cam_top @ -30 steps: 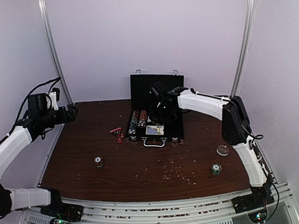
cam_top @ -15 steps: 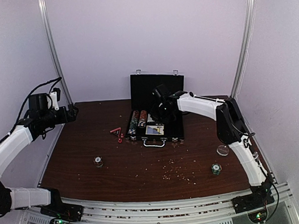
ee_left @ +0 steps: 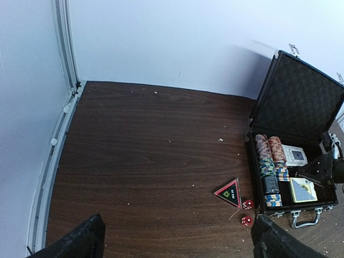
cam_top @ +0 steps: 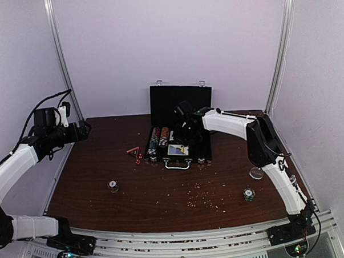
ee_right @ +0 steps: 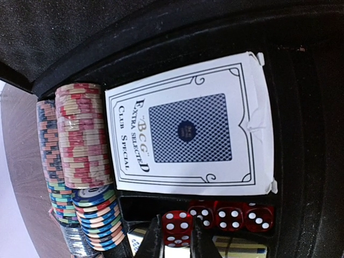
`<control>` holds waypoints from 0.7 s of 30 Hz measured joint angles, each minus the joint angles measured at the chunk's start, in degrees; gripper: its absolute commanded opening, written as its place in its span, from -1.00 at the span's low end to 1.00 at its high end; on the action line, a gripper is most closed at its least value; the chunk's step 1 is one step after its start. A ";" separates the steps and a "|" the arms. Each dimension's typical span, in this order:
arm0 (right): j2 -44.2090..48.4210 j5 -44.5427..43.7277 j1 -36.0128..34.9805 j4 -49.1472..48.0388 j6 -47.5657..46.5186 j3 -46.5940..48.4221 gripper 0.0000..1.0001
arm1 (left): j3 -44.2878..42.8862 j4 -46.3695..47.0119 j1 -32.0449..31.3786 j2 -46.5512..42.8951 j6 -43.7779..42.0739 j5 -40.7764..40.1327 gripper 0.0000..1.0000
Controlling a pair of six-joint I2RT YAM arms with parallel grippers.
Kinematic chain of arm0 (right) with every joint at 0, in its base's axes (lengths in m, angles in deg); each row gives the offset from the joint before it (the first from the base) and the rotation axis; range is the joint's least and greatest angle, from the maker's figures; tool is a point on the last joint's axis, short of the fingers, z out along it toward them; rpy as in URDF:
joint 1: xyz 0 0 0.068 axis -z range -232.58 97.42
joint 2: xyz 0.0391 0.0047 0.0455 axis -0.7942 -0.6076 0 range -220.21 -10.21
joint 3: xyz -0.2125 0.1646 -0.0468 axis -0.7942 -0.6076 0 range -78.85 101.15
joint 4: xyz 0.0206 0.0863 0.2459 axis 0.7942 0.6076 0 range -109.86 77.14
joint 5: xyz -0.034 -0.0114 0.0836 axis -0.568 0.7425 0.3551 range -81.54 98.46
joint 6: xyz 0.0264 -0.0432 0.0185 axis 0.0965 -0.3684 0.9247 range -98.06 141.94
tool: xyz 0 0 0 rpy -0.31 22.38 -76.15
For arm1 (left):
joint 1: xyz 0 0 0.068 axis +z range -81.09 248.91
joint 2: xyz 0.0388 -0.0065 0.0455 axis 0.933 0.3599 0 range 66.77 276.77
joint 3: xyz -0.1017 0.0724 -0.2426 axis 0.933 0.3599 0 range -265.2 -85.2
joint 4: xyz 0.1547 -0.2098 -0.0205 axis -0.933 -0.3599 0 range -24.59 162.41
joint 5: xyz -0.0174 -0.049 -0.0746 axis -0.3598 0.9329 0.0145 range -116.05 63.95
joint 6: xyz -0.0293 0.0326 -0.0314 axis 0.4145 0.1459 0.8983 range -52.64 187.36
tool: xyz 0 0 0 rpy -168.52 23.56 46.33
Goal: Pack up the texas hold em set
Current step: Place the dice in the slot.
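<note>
Where the right wrist camera looks into the case point(ee_right: 306, 107), a white deck point(ee_right: 188, 131) lies face up, reading "BCG" EXTRA SELECTED CLUB SPECIAL around a blue patterned panel. Beside the deck's lettered edge lie two rows of striped chips point(ee_right: 80, 134), red and cream ones nearest it and blue, green and grey ones further along. Along the deck's other long edge a narrow slot holds three red dice point(ee_right: 230, 217) in a row. At the end of that row the right gripper point(ee_right: 177, 241) has its jaws nearly closed on a fourth die point(ee_right: 177, 224), one finger against each side of it. The edge of a second deck point(ee_right: 236, 247), yellow and blue, shows just past the dice. From above, the case sits at the far middle of the table point(cam_top: 163, 186) with its lid upright against the back wall and its silver handle facing the arms. The left gripper point(cam_top: 84, 128) hangs over the table's far left corner, jaws wide open and holding nothing, well apart from the case. Just left of the case lie a red-edged black triangle point(ee_left: 228, 192) and two loose dice point(ee_left: 247, 204). Small chip stacks stand near left point(cam_top: 113, 186) and near right point(cam_top: 249, 194), among scattered crumbs point(cam_top: 206, 196).
</note>
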 measured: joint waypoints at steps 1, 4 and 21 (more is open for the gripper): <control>0.00 -0.04 0.00 0.07 -0.11 0.00 -0.79 | 0.00 -0.02 0.00 0.07 0.09 0.04 0.96; -0.02 -0.20 0.00 0.20 -0.35 0.00 -0.62 | 0.00 -0.02 0.00 0.13 0.31 0.07 0.96; 0.00 -0.02 -0.04 -1.42 -1.84 0.00 -0.18 | -0.02 -0.15 0.00 0.15 0.70 0.02 0.96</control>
